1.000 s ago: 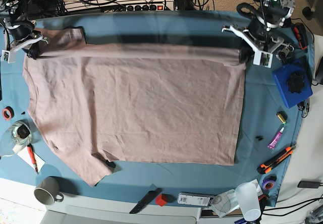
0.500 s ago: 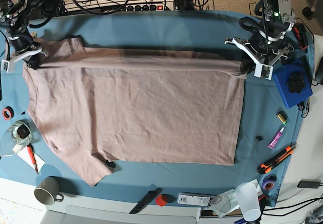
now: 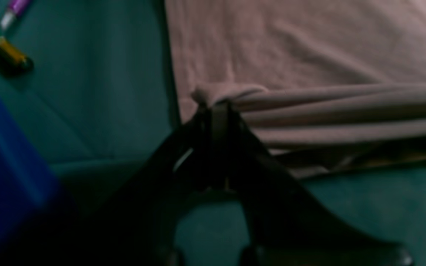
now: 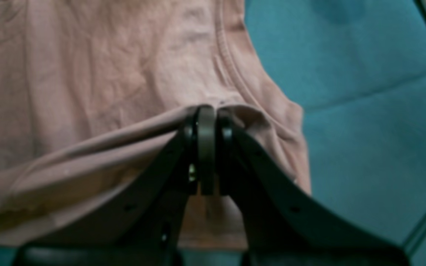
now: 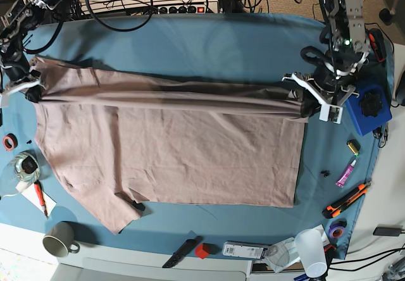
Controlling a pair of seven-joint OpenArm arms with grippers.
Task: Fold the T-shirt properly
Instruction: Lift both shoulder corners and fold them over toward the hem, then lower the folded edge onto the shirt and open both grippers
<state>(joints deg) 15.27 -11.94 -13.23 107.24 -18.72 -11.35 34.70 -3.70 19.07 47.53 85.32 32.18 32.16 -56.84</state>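
Clearly the T-shirt (image 5: pixel 171 148) is mid-fold: it lies spread on the blue-teal table cloth (image 5: pixel 209 40), its far long edge raised and doubled toward the near side, so that a ridge of cloth runs taut from one arm to the other. Holding that edge at both ends is what makes the fold line straight; a single grip would let the cloth sag and swing.

At the collar end, the right gripper (image 4: pixel 206 122) has its jaws pinched tight on a bunch of pink fabric just beside the ribbed collar (image 4: pixel 231 70), and the cloth drapes away from the pinch in long pleats. At the hem end, the left gripper (image 3: pixel 216 109) is likewise clamped on a rolled corner of the shirt, with several stacked folds trailing off from it. In the base view both grips sit above the shirt's far edge, well apart, one at each side of the table.

The near sleeve (image 5: pixel 117 208) lies flat and unfolded, so I judge the folding to be in an early stage.

Beyond the hem sit a blue box (image 5: pixel 367 107), a small yellow battery (image 5: pixel 353 146) and a purple marker (image 5: pixel 345 173), near enough to the left arm that a low sweep might catch them.
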